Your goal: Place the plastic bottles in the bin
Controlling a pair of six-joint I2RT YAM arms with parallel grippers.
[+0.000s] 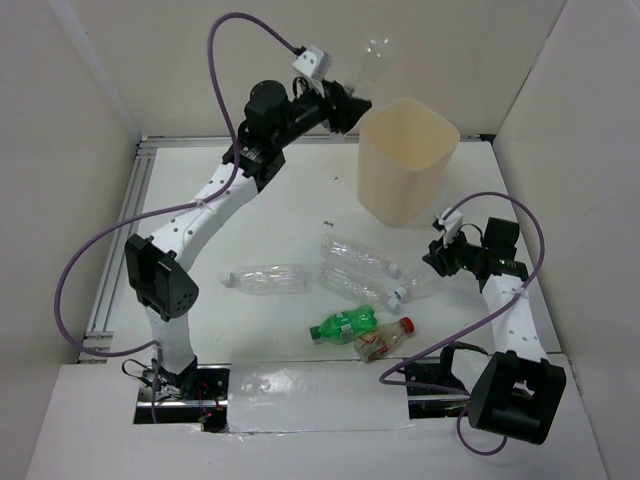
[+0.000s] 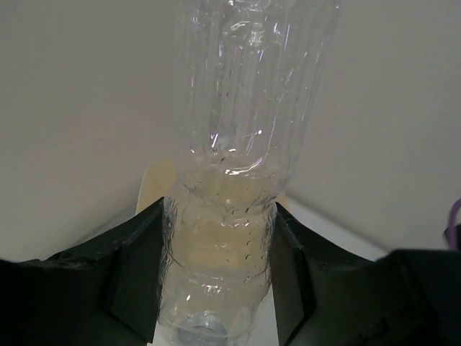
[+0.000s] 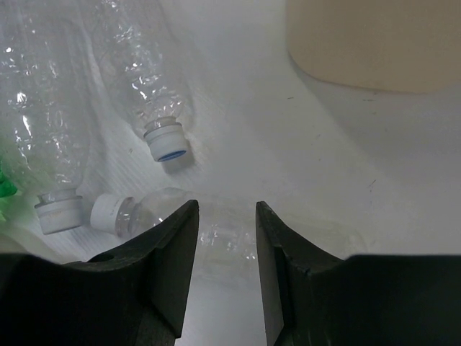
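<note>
Bottle [image 1: 375,55] clamped in left hand [image 1: 352,105], near bin [image 1: 400,190]

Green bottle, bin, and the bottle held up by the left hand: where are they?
green bottle [image 1: 342,323], top view, on its middle.
bin [image 1: 397,188], top view, on its outer wall.
held clear bottle [image 2: 227,216], left wrist view, on its squeezed waist.

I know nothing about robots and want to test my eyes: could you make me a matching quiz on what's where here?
1 green bottle
2 bin
3 left fingers
4 right fingers

A standing upright, open-topped
B lying beside the red-capped bottle
C open over a lying clear bottle
D shut on a raised clear bottle

Pairs: 1-B, 2-A, 3-D, 4-C
</note>
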